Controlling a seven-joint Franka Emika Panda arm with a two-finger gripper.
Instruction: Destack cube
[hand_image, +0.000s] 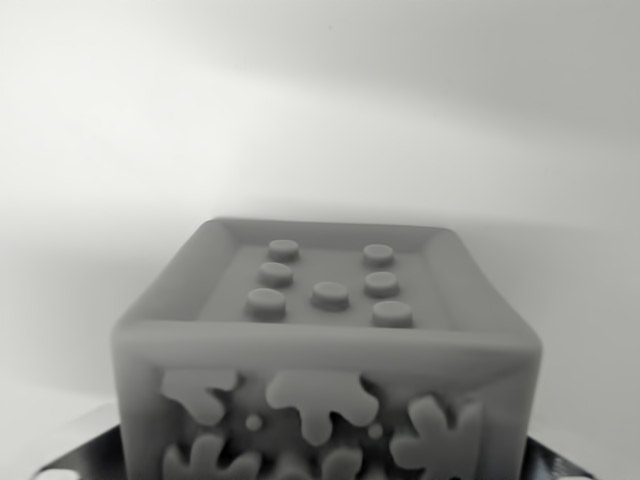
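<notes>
A grey cube (325, 345) fills the lower middle of the wrist view, seen very close. Its top face is recessed, with several round raised studs (329, 293) inside a raised rim. The face toward the camera bears raised splash-shaped relief (320, 400) and small dots. Dark shapes (75, 462) flank the cube at both bottom corners of the picture; what they are cannot be told. No fingertips show clearly, so whether the gripper holds the cube cannot be told. Whatever lies beneath the cube is hidden.
Behind and around the cube is a plain, pale, featureless surface (320, 110) with a soft shadow band behind the cube.
</notes>
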